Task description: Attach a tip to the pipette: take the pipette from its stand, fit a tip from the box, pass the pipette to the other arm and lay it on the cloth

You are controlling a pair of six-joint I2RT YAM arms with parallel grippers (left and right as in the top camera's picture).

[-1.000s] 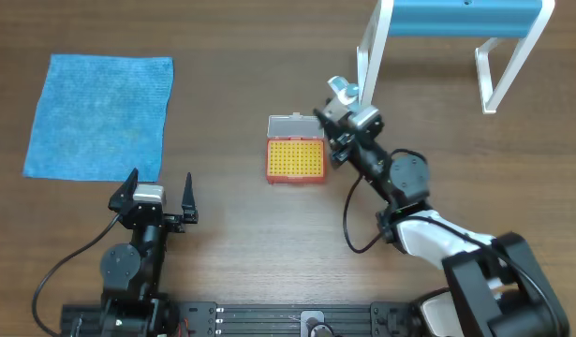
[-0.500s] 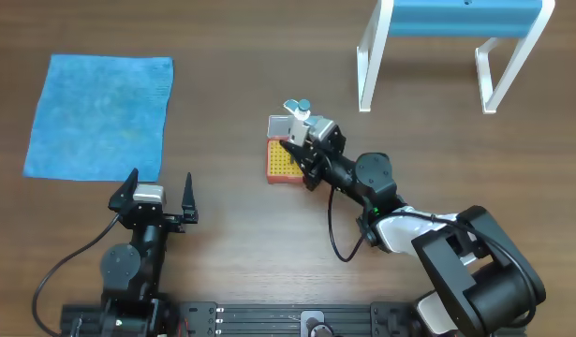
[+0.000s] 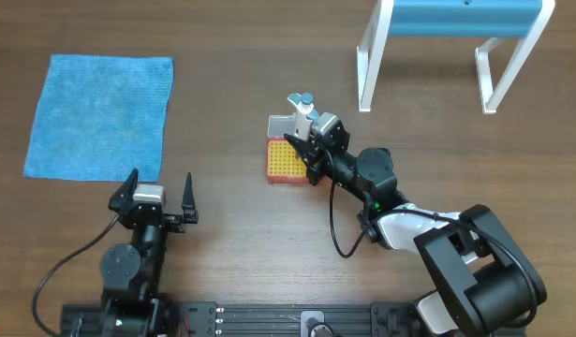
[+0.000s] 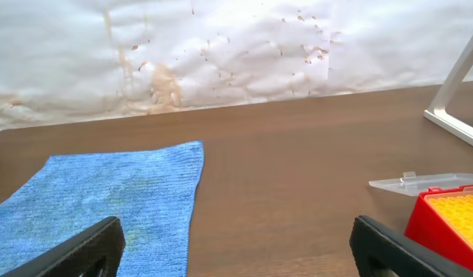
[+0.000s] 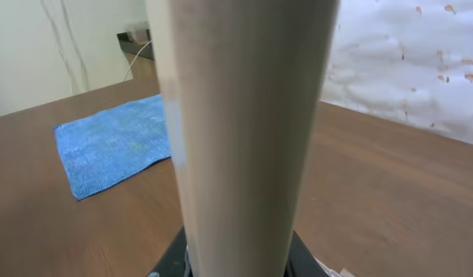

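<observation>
pipette [image 3: 300, 105] now above tip box [image 3: 283, 161]

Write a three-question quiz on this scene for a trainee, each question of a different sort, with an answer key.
1. Fill in the gap: the left gripper has its fingers ____ (open or shut).
2. True or false: the cloth lies nearer the left gripper than the right gripper.
3. Where is the pipette?
A. Lying on the cloth
B. Held in the right gripper
C. Held in the left gripper

Key: 1. open; 2. true; 3. B
</observation>
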